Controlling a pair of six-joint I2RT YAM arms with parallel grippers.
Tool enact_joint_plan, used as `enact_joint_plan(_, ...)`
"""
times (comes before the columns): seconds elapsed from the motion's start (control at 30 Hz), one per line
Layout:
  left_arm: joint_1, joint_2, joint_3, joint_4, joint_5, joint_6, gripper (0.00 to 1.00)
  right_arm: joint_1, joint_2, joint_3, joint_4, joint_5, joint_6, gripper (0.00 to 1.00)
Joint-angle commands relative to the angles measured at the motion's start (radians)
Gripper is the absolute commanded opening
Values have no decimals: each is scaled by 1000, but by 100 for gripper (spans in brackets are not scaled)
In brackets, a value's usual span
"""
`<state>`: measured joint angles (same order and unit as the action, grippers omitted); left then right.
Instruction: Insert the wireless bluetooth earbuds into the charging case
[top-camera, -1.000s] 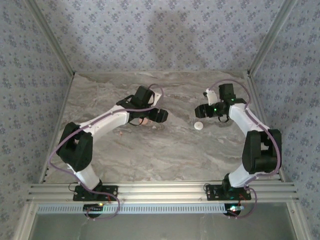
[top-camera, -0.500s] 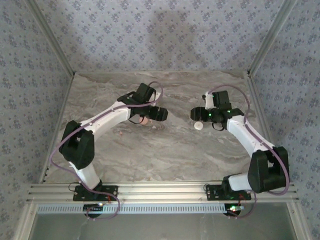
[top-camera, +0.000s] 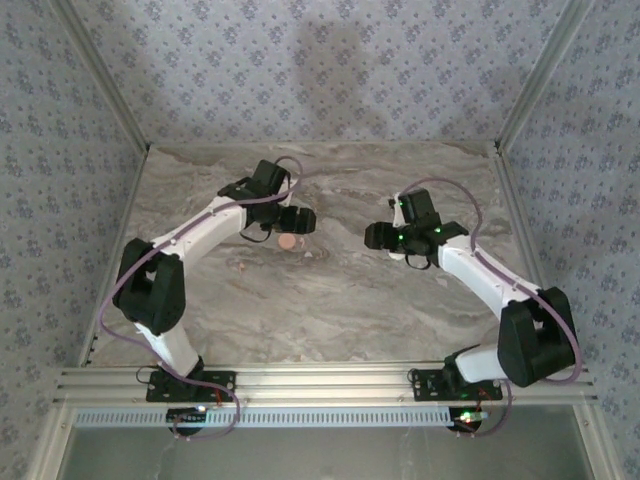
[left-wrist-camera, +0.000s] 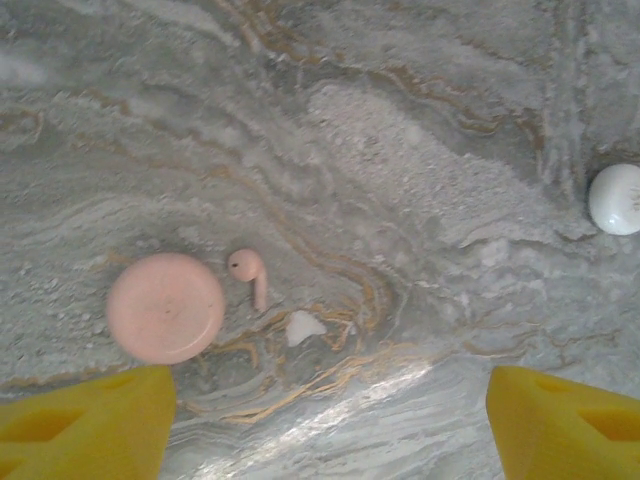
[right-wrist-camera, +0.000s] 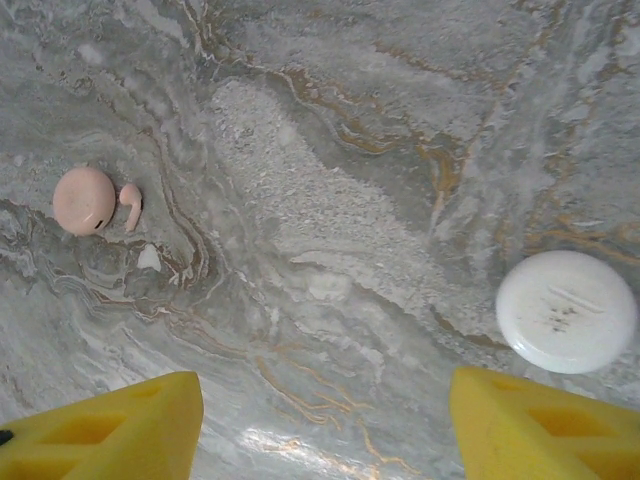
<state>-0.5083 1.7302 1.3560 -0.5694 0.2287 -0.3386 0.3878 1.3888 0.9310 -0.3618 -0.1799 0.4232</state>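
A small white patch marks the marble just right of a pink earbud (left-wrist-camera: 250, 272) and a pink round disc (left-wrist-camera: 165, 307). My left gripper (left-wrist-camera: 330, 425) hovers open above them, with nothing between its yellow fingertips (left-wrist-camera: 85, 425). The white round charging case (right-wrist-camera: 566, 311) lies shut and flat, to the right under my open right gripper (right-wrist-camera: 325, 430). From the right wrist the pink earbud (right-wrist-camera: 149, 258) and pink disc (right-wrist-camera: 84, 200) sit far left. From above, the left gripper (top-camera: 298, 222) and right gripper (top-camera: 378, 237) face each other mid-table.
The marble tabletop (top-camera: 330, 300) is bounded by patterned walls at the back and sides. The pink disc (top-camera: 289, 241) lies just below the left gripper. The white case (left-wrist-camera: 617, 199) lies at the right edge of the left wrist view.
The right arm has swung left and reached over the white case, which it now covers from above. The left gripper has moved a little left.
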Motion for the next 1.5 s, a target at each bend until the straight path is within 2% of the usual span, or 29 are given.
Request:
enact_joint_plan(0.0, 41, -18, -24, -41, 41, 21, 81, 29, 59, 34, -5, 43, 49, 68)
enact_joint_plan(0.27, 95, 30, 48, -91, 67, 50, 80, 68, 186, 176, -70, 36, 29, 68)
enact_joint_plan(0.6, 101, 47, 36, -145, 1, 2, 80, 84, 257, 246, -104, -50, 48, 68)
enact_joint_plan(0.97, 102, 74, 76, -207, -48, -74, 78, 100, 228, 209, -129, -85, 45, 68)
enact_joint_plan(1.23, 91, 118, 109, -224, -28, -45, 76, 101, 178, 156, -102, -85, 58, 68)
enact_joint_plan(1.47, 45, 212, 169, -254, -45, -25, 75, 110, 167, 154, -99, -90, 50, 68)
